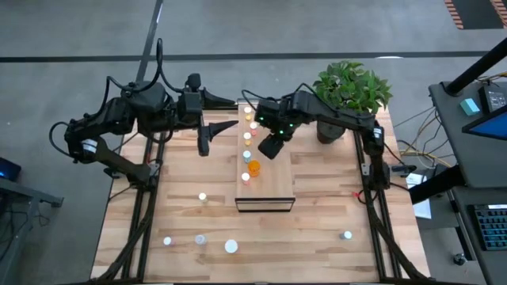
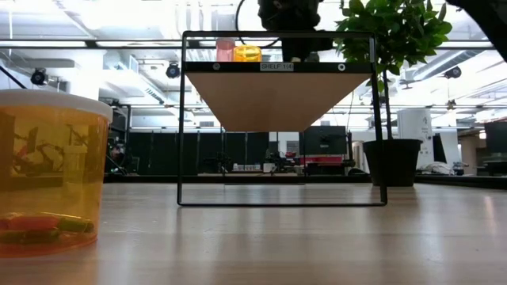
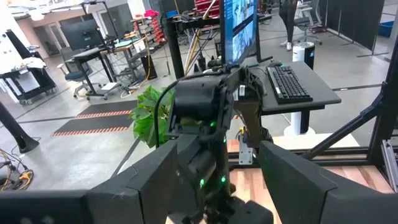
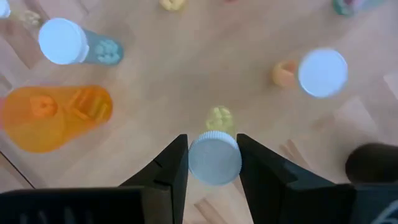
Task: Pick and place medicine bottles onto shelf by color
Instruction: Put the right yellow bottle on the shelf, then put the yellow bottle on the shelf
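Observation:
The shelf (image 1: 269, 180) stands mid-table, a row of medicine bottles (image 1: 247, 136) along its left edge, among them a larger orange one (image 1: 253, 167). My right gripper (image 1: 269, 149) hovers over the shelf's far part, shut on a small yellow bottle with a white cap (image 4: 214, 158). Beneath it on the shelf stand a blue bottle (image 4: 62, 40), an open orange bottle (image 4: 43, 118) and an orange white-capped one (image 4: 322, 73). My left gripper (image 1: 204, 141) waits raised to the shelf's left, open, with nothing between its fingers. My right gripper pinches the yellow bottle's white cap (image 4: 214, 160) between its two fingers (image 4: 174, 165), one on each side of the cap. The fingers come from above, pointing steeply down. The bottle hangs upright below them; whether its bottom touches the shelf I cannot tell.
Loose bottles stand on the near half of the table (image 1: 203, 196), (image 1: 167, 241), (image 1: 200, 238), (image 1: 230, 246), (image 1: 347, 234). A potted green plant (image 1: 348, 87) stands at the far right. In the low view an orange bottle (image 2: 47, 170) stands close at the left.

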`<action>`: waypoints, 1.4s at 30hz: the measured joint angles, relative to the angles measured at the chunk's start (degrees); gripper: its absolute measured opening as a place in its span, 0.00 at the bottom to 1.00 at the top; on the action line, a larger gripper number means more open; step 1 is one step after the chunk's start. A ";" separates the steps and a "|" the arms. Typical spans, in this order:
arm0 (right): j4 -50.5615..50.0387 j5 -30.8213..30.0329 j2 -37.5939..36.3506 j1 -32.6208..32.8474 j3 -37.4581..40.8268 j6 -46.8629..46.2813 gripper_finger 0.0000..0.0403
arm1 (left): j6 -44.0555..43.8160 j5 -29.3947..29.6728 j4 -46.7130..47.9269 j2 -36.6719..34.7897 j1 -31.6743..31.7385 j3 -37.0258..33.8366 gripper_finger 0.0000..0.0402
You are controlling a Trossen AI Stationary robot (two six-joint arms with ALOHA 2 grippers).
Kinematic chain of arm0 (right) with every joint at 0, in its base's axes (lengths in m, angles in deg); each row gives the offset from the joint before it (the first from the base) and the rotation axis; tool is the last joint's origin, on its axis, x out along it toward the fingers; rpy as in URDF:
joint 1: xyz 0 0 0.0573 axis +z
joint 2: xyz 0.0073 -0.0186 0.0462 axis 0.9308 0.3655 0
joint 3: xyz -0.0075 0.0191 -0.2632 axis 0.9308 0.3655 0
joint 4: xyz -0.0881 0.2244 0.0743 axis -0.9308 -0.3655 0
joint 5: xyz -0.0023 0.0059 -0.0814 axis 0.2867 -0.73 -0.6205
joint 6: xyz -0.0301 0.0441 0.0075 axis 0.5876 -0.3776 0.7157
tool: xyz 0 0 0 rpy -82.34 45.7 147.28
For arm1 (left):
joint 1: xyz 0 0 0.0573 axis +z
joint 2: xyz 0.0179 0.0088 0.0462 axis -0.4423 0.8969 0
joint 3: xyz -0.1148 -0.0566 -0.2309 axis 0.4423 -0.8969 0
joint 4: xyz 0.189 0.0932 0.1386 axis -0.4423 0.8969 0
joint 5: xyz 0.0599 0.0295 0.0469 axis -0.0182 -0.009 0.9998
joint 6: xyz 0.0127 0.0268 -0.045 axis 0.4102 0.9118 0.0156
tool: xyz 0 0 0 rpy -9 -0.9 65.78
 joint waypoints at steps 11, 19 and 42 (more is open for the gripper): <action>-0.81 -0.17 5.25 0.04 -5.03 2.36 0.28 | 0.02 -0.02 0.02 -0.15 0.00 0.00 0.53; -0.96 -0.20 6.11 0.04 -4.55 2.77 0.28 | 0.02 -0.02 0.00 -0.17 0.00 0.00 0.53; 0.40 -0.87 2.24 0.97 -7.49 0.34 0.41 | -5.98 -0.49 3.75 -0.13 -0.30 0.02 0.53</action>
